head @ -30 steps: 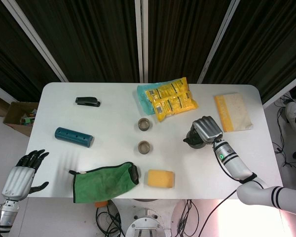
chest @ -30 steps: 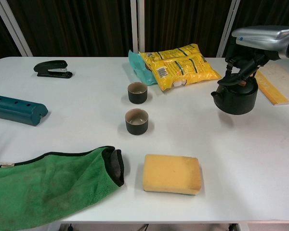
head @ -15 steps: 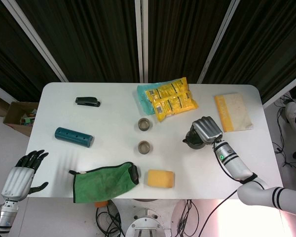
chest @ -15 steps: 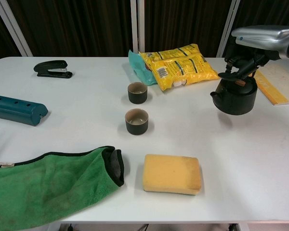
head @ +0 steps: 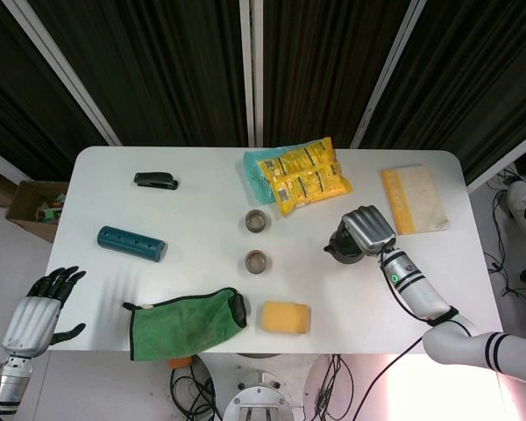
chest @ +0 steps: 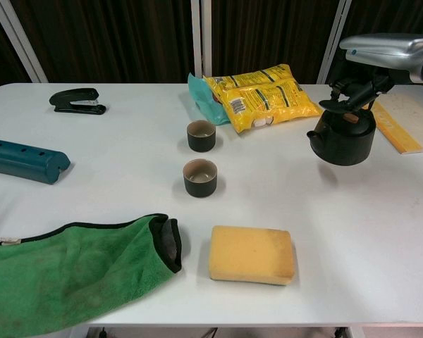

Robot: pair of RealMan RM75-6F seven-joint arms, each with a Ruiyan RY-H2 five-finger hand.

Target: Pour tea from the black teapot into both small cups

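Observation:
The black teapot [head: 339, 248] [chest: 345, 138] hangs just above the table at the right, spout pointing left. My right hand [head: 366, 228] [chest: 386, 51] is over it and grips its handle from above. Two small dark cups stand left of it near the table's middle: the far cup [head: 257, 221] [chest: 201, 135] and the near cup [head: 256, 260] [chest: 200, 177]. Both are upright, a good way from the spout. My left hand [head: 37, 307] hovers off the table's front left corner, fingers apart, holding nothing.
A yellow snack bag [chest: 264, 88] lies behind the cups and a yellow sponge [chest: 252, 254] in front of them. A green cloth [chest: 70, 271], a teal case [chest: 25, 160] and a black stapler [chest: 76, 100] lie at the left. A tan book [head: 414, 199] is at the far right.
The teapot has hardly moved in my right hand. The left hand and the cups have not moved.

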